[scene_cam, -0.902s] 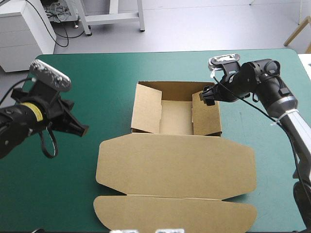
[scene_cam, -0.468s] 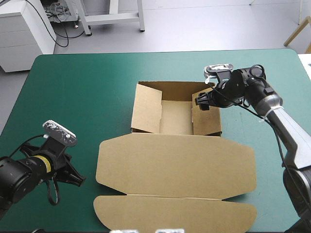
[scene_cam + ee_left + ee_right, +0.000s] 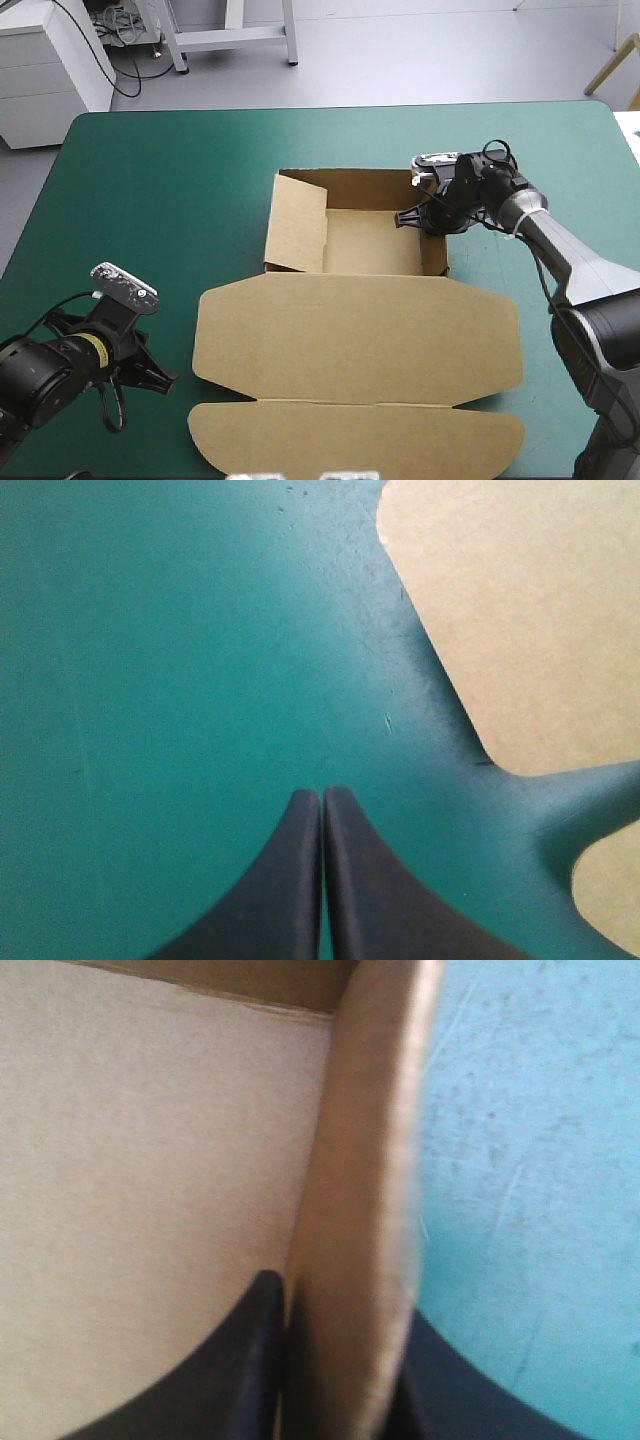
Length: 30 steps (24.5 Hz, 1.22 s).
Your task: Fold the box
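The brown box (image 3: 365, 240) lies mid-table as an open tray, its wide lid (image 3: 360, 340) flat toward the front edge. The tray's left flap (image 3: 297, 225) leans inward. My right gripper (image 3: 418, 215) is at the tray's right wall, shut on the box. In the right wrist view that wall (image 3: 355, 1210) stands between the black fingers (image 3: 255, 1360), one inside the tray and one outside. My left gripper (image 3: 160, 378) is shut and holds nothing, low over the teal-green cover at the front left. The lid's rounded corner (image 3: 520, 610) is ahead of its tip (image 3: 322, 792) and to one side.
Teal-green cover (image 3: 150, 200) stretches from the tray to the table's left edge. The lid's front flap (image 3: 350, 435) reaches close to the table's front edge. A white cabinet (image 3: 50, 70) stands beyond the far left corner.
The left arm dropped from beside the tray to the front left. The right gripper moved onto the right wall and closed on it; the inner flap now stands against that wall, and the box shifted slightly left.
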Each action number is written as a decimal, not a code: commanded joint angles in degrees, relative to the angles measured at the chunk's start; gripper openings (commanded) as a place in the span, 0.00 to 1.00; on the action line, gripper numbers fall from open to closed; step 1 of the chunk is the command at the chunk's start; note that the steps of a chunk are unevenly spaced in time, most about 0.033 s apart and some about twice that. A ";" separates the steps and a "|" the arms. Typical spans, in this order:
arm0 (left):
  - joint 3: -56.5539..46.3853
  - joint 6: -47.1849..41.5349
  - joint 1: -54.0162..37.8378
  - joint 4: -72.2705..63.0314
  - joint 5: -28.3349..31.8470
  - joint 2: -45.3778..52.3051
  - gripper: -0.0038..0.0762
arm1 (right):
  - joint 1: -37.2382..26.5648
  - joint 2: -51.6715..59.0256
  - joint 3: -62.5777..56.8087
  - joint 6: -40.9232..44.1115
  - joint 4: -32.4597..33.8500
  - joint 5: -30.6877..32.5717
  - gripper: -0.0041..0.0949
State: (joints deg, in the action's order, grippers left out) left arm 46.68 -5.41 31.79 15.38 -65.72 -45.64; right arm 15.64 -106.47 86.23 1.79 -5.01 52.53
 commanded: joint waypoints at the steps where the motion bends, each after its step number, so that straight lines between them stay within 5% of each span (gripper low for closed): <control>1: 1.34 -0.62 0.08 0.54 2.46 0.27 0.04 | 0.30 2.81 1.28 0.30 -0.77 -1.58 0.03; 13: 1.34 -0.85 0.08 0.54 2.46 0.27 0.04 | 0.17 2.93 2.38 0.20 0.44 -2.88 0.02; 20: 1.34 -0.81 0.08 0.19 0.98 0.27 0.04 | -1.30 4.02 11.58 1.10 9.53 -0.28 0.02; 30: 1.34 -1.04 0.08 0.40 -0.17 0.27 0.04 | -27.77 3.80 18.37 2.85 10.15 2.09 0.02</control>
State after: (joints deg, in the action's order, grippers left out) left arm 46.68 -5.89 31.79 14.72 -67.40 -45.64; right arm -7.86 -106.08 102.53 3.15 5.21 56.54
